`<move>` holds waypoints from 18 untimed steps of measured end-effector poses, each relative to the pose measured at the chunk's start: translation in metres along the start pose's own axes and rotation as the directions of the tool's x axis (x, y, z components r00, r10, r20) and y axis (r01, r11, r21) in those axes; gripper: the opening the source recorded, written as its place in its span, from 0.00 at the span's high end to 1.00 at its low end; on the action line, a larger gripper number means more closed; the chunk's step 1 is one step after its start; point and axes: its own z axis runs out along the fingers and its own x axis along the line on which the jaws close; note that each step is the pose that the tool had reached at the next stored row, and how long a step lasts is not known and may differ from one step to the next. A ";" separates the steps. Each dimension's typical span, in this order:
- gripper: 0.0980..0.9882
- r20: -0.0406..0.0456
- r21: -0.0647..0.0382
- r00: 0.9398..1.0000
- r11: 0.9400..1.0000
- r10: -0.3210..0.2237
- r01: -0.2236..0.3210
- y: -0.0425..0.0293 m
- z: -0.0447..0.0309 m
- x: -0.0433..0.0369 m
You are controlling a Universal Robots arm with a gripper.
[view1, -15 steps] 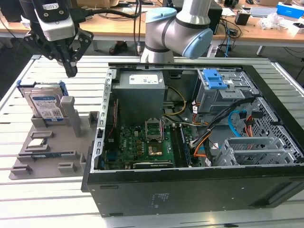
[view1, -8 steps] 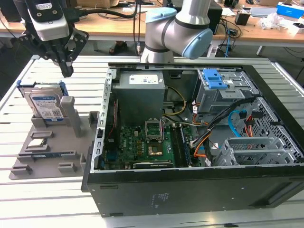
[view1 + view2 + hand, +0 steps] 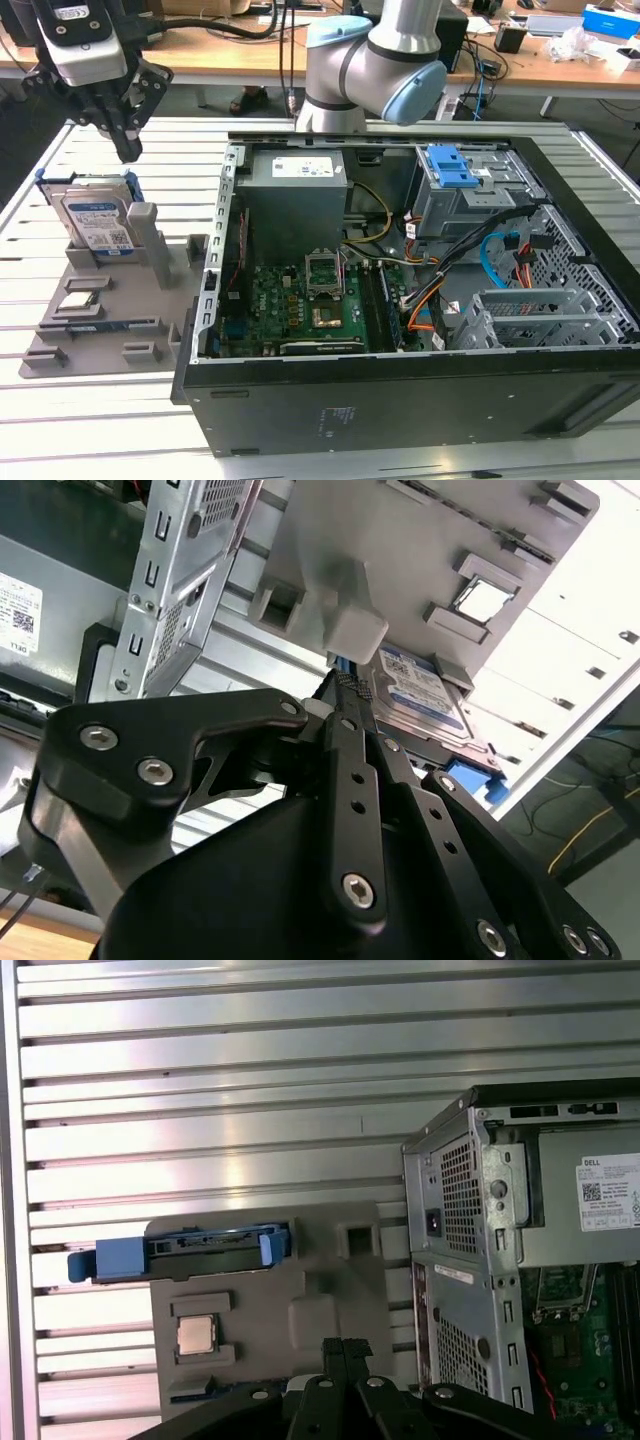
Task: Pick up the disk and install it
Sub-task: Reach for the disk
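Gripper (image 3: 345,1343) pinched shut, empty; in the exterior view I see the silver, blue-framed disk (image 3: 98,222) upright at its seven o'clock.

One disk (image 3: 95,222), one computer case (image 3: 400,405), one grey tray (image 3: 128,305), one robot arm (image 3: 372,62)

The holder tray (image 3: 150,305) lies on the table (image 3: 100,440) towards the exterior view's left edge, just beside the open computer case (image 3: 400,400). The disk (image 3: 97,222) stands upright in a slot at the tray's far edge, with the gripper (image 3: 128,153) above it and apart from it. A processor chip (image 3: 80,299) sits in a recess nearer the tray's front edge.
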 end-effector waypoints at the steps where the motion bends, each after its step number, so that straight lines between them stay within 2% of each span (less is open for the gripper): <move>1: 0.99 0.000 0.000 1.000 1.000 0.000 0.000 -0.0001 -0.0001 0.0020; 5: 0.99 0.000 0.000 1.000 1.000 0.000 0.000 -0.0005 -0.0002 0.0070; 9: 0.99 0.000 0.000 1.000 1.000 0.000 0.000 -0.0013 -0.0004 0.0171; 18: 0.99 0.000 0.000 1.000 1.000 0.000 0.000 -0.0022 -0.0008 0.0294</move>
